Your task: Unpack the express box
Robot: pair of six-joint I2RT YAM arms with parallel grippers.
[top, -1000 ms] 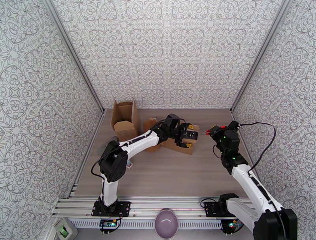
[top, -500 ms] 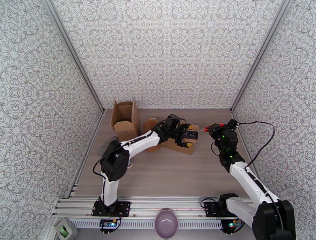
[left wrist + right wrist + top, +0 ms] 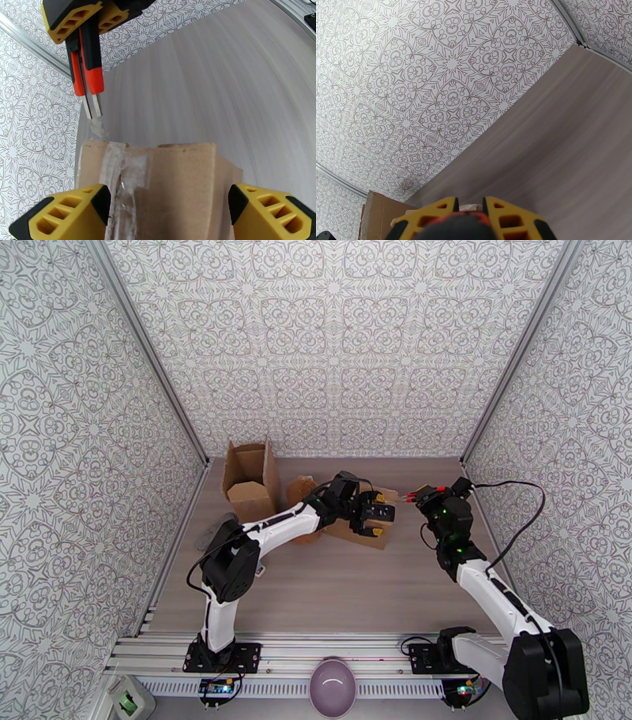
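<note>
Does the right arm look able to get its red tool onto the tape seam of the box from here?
Likely yes: the red tool in the right gripper has its tip at the tape seam on the far edge of the box, with nothing between them.

the pale wood-grain table [image 3: 332, 587] is carrying an open cardboard box [image 3: 251, 477] standing at its far left, a brown crumpled piece [image 3: 299, 491] lying just beside it, and a taped flat box [image 3: 359, 536] resting near the middle.

cardboard box [image 3: 170, 185] runs off the bottom of my left wrist view; red-handled tool [image 3: 458, 225] mostly cropped on the right wrist.
</note>
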